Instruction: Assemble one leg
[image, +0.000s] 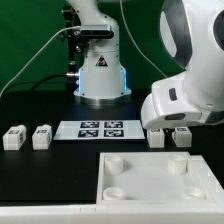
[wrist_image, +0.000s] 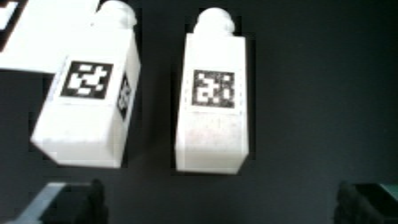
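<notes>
In the wrist view two white legs lie side by side on the black table, each with a black-and-white tag on its face: one leg (wrist_image: 93, 95) and the other leg (wrist_image: 215, 100). My gripper (wrist_image: 221, 205) is open and empty above them, and its dark fingertips (wrist_image: 71, 200) stand wide apart. The second leg lies roughly in line with the gap between the fingers. In the exterior view these two legs (image: 157, 137) (image: 181, 135) sit under the arm's white wrist, which hides the fingers. Two more legs (image: 14, 137) (image: 41, 136) lie at that view's left.
The marker board (image: 98, 129) lies on the table between the two pairs of legs. The large white panel (image: 150, 178) with round corner sockets lies in front. The robot base (image: 100, 75) stands at the back, with a green backdrop behind it.
</notes>
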